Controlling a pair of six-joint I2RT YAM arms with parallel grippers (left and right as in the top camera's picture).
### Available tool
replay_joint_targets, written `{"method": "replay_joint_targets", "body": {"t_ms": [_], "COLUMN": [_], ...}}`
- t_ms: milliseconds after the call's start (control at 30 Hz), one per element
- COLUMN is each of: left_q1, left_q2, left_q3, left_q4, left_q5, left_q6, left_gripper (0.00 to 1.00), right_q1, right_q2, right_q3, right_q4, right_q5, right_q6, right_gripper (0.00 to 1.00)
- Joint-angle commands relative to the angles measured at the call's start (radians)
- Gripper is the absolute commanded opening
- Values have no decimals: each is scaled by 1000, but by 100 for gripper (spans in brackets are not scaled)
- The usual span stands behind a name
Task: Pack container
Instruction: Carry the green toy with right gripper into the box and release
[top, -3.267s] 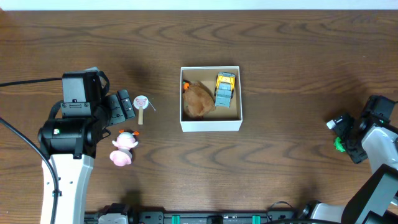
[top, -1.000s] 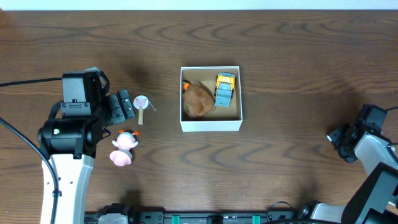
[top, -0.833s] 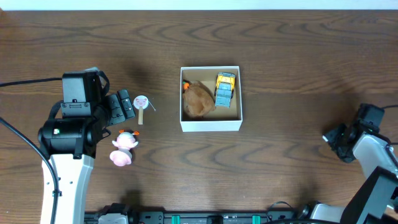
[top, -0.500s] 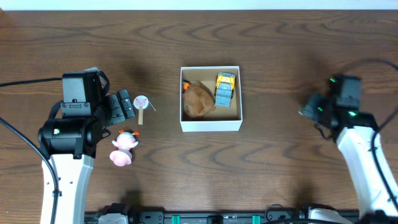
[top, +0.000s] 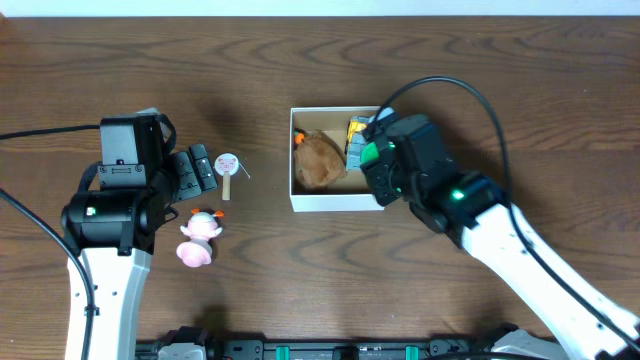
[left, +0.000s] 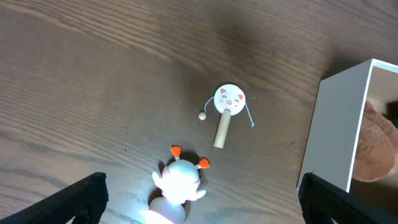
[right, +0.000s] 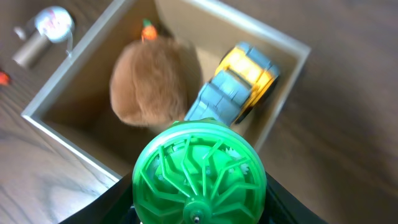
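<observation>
overhead: high, straight down, whole desk, far edge at frame top | left wrist: lower, over the desk's left half, facing down, far edge up | right wrist: close above container (right: 71, 145), tilted toward the far-left corner, green wheel (right: 199, 180) blocking lower frame | shared: container and pellet drum (top: 227, 163) in all three

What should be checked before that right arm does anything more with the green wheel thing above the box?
1. Green wheel held in the right pincer: ok.
2. Wheel above the container: ok, though close to one wall.
3. Room inside: ok, bare floor shows beside the brown plush and the yellow truck.
4. Left pincer open and away from the container: ok.
5. Height of the wheel above the toys: cannot tell.
</observation>
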Motion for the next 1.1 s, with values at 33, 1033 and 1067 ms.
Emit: {"method": "replay_joint_targets", "body": {"t_ms": [33, 1033, 1067], "left_q1": [6, 6, 6], "left_q2": [-2, 4, 14], "left_q3": [18, 19, 19], "left_q4": [-2, -87, -96], "left_q5": [-4, -5, -5], "left_q6": [9, 10, 9], "left_gripper": [98, 98, 98], "right_q1": [19, -246, -314], "right_q2": [113, 84, 90], "right_q3": [10, 206, 203], "right_q4": [2, -141, -189], "right_q5": [14, 74, 56], "right_q6": [-29, 290, 315], "right_gripper": [12, 99, 99]}}
